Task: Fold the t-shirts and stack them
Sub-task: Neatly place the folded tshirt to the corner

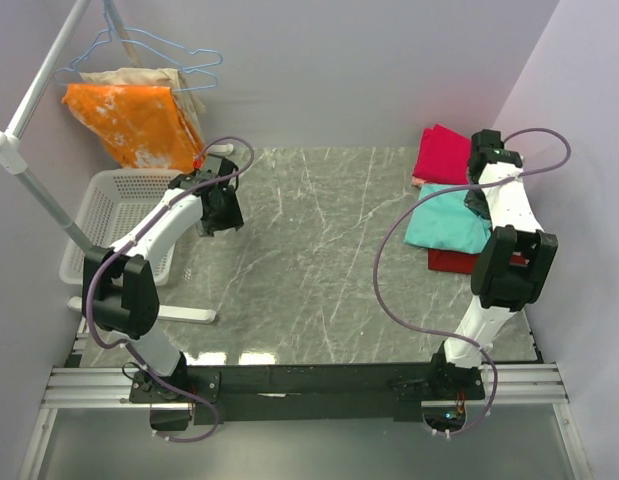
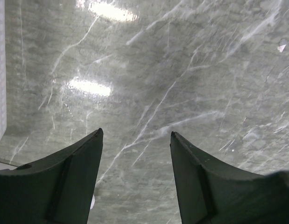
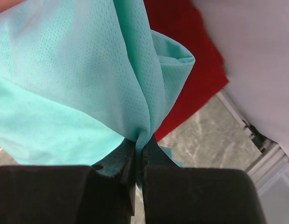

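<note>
A folded teal t-shirt (image 1: 446,218) lies at the table's right side on a dark red t-shirt (image 1: 453,262). A magenta-pink t-shirt (image 1: 444,155) lies behind them, over a sliver of salmon cloth (image 1: 417,182). My right gripper (image 1: 479,200) is shut on a pinched fold of the teal t-shirt (image 3: 83,88); the dark red t-shirt (image 3: 181,56) shows beneath it in the right wrist view. My left gripper (image 1: 221,222) hangs open and empty over bare marble at the left, with its fingertips (image 2: 95,137) apart above the table.
A white laundry basket (image 1: 109,215) stands on the table's left end. An orange white-blotched cloth (image 1: 134,125) and a beige cloth (image 1: 139,77) hang on hangers from a rack (image 1: 29,180) at back left. The grey marble table (image 1: 319,260) ends near a lilac wall on the right.
</note>
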Action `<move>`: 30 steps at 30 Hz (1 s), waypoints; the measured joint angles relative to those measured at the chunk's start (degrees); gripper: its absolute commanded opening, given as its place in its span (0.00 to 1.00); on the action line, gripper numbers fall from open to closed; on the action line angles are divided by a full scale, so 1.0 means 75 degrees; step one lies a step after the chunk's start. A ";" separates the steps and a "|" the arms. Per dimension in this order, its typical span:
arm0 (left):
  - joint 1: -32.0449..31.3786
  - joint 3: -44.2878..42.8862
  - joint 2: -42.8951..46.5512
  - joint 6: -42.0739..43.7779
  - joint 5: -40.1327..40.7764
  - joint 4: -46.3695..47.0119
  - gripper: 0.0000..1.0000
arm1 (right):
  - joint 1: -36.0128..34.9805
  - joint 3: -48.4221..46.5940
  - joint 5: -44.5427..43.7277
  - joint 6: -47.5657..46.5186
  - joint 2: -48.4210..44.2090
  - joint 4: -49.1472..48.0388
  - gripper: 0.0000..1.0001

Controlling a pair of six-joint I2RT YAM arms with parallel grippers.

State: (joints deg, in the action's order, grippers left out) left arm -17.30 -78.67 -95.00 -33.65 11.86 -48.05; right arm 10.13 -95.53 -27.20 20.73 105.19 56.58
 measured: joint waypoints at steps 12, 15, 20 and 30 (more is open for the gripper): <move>0.0000 -0.0271 -0.0332 0.0000 0.0003 -0.0044 0.64 | 0.0825 0.0038 -0.0699 0.0691 0.0000 0.0082 0.00; 0.0000 -0.0277 -0.0364 0.0000 0.0003 -0.0070 0.64 | 0.0895 0.0038 -0.0892 0.0819 0.0003 0.0085 0.00; 0.0000 -0.0341 -0.0455 0.0000 0.0003 -0.0105 0.64 | 0.0912 0.0038 -0.1142 0.1011 0.0055 0.0096 0.00; 0.0000 -0.0484 -0.0533 0.0006 0.0000 -0.0131 0.64 | 0.0921 -0.0009 -0.1288 0.1160 0.0982 0.0128 0.00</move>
State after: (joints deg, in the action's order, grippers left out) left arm -17.30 -82.30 -99.00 -33.61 11.86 -49.04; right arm 17.04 -95.59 -36.86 29.43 112.55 57.54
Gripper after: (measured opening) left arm 0.640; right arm 0.049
